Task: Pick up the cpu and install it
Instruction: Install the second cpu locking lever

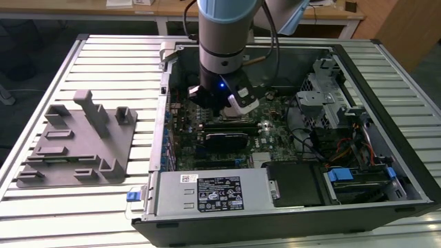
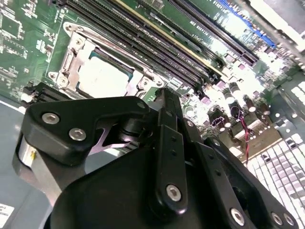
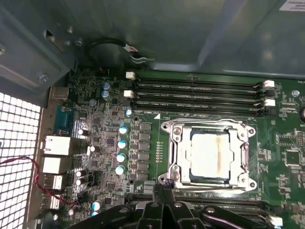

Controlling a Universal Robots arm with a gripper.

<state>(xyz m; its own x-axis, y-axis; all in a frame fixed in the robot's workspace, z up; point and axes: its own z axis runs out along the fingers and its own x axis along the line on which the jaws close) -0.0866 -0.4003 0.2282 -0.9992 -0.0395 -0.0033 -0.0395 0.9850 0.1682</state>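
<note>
On the exterior view's left a grey plastic fixture (image 1: 77,142) lies on the slatted worktop (image 1: 41,72), well apart from the work; to its right stands the open computer case (image 1: 289,217), and the arm reaches down into it, the hand (image 1: 231,106) low over the green motherboard (image 1: 180,139); further right sit the drive cage (image 1: 331,98) and a bundle of cables (image 1: 344,150). In the first wrist view the cpu (image 3: 210,151) lies flat inside the metal socket frame (image 3: 174,131), its pale silver top smeared down the middle, with the memory slots (image 3: 200,95) just beside it; the second wrist view shows the same chip (image 2: 102,78) seated in the frame beyond the hand's black linkage (image 2: 167,143). The fingers appear drawn together to a narrow point near the frame's edge, holding nothing I can see; I judge the hand closed and empty. By that reading the chip is already in its socket, so the placing step looks done or nearly so; whether it sits fully square cannot be told from here.
</note>
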